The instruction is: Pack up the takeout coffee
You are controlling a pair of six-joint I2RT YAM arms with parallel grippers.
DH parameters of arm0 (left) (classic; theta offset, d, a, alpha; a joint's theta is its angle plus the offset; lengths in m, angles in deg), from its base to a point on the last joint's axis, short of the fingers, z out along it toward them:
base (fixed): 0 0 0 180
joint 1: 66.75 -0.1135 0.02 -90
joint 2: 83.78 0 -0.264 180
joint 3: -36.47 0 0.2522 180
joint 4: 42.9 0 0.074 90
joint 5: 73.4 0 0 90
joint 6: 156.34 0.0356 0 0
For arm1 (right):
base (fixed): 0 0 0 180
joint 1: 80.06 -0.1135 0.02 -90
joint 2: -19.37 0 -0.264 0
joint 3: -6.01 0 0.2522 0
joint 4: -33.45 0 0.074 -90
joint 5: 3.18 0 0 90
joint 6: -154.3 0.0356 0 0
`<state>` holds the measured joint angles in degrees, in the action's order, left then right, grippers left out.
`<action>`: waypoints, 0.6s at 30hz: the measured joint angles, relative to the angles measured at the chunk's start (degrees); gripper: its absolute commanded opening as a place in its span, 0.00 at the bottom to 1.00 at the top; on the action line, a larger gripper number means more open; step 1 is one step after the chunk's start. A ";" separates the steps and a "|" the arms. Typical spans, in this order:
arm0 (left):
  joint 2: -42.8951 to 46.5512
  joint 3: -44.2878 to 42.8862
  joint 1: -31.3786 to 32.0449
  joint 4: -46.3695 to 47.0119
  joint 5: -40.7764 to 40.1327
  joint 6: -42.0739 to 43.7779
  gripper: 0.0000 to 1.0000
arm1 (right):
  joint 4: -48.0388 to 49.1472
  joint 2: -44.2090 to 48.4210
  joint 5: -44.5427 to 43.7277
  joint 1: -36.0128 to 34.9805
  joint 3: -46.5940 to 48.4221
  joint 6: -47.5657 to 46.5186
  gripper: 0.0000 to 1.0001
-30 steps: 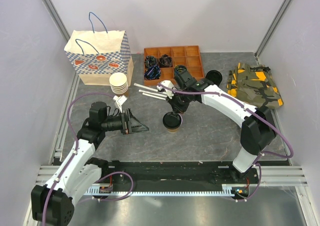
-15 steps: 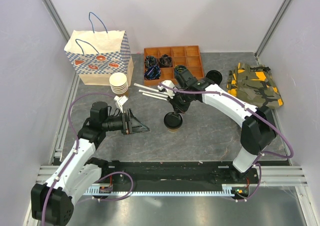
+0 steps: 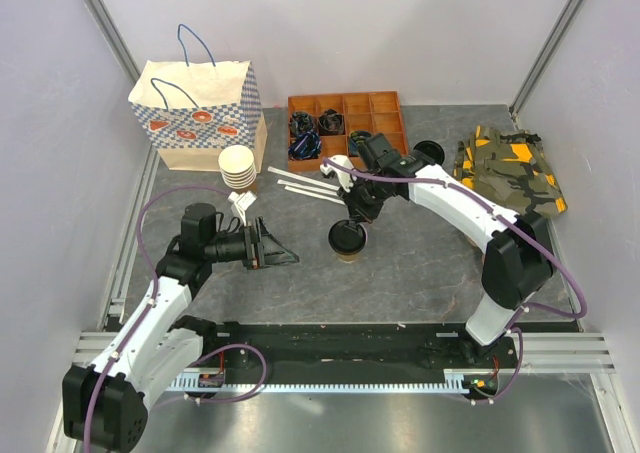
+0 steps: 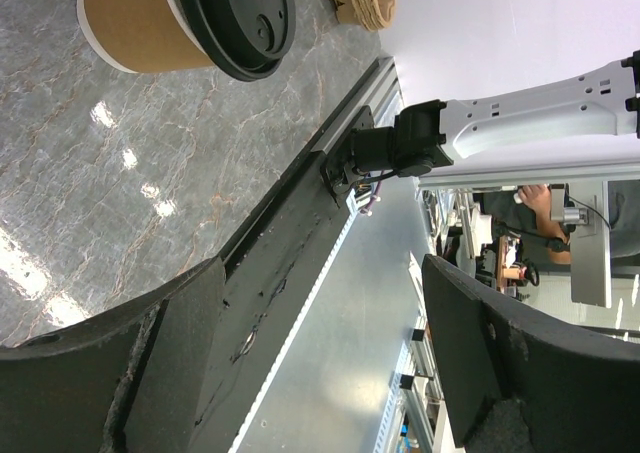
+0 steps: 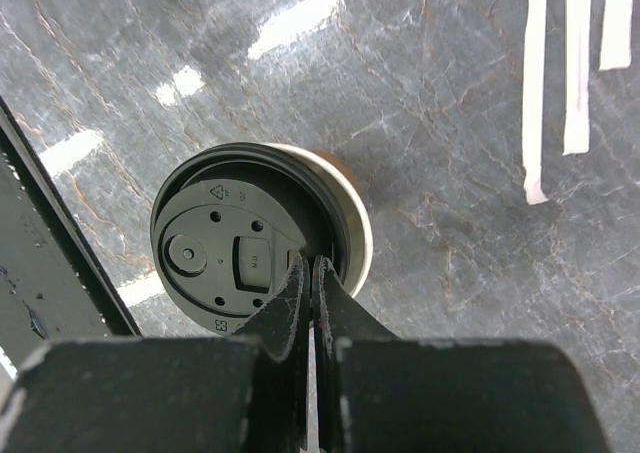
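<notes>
Item 1, right jaws: clenched tip to tip, grasping nothing. They hang over the rim-side edge of the black lid [image 5: 235, 258].

Change: over the past second the right arm [image 3: 450, 198] has drawn back slightly toward the far right. The jaws have stayed near the lid's edge. The cup has hardly moved.

Reading: the work on the lid is still going on, with the right jaws at its edge. A cream crescent of cup rim [image 5: 357, 235] shows beside the lid in the right wrist view, so the lid may sit off-centre. Seating cannot be confirmed.

Item 2, left jaws: released, spread wide, empty. They are level with the counter [image 3: 420, 268] and aimed at the cup from its left, unchanged.

Item 3, takeout coffee [image 3: 346, 241]: stands mid-counter between the two arms, apart from the left jaws but with the right jaws at its lid. Its long axis is vertical, with the base on the counter and the lidded mouth facing straight up. It only looks sideways in the left wrist view because that camera is rolled.

Item 4, paper bag [image 3: 195, 108]: upright at the far left, well apart from the cup, and the likely destination. Packing has not begun.
</notes>
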<state>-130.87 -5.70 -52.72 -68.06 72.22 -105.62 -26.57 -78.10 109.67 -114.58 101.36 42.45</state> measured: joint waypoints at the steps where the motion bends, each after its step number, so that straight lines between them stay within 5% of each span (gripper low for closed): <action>1: 0.00 0.00 0.00 0.00 0.00 0.00 0.86 | -0.07 0.00 0.13 -0.02 0.37 0.00 0.00; 18: -0.04 0.00 0.37 0.02 -0.02 -0.02 0.86 | -0.81 -0.11 0.46 0.52 1.81 -0.98 0.00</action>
<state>-130.92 -5.70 -52.35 -68.04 72.20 -105.65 -27.38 -78.21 110.13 -114.05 103.17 41.47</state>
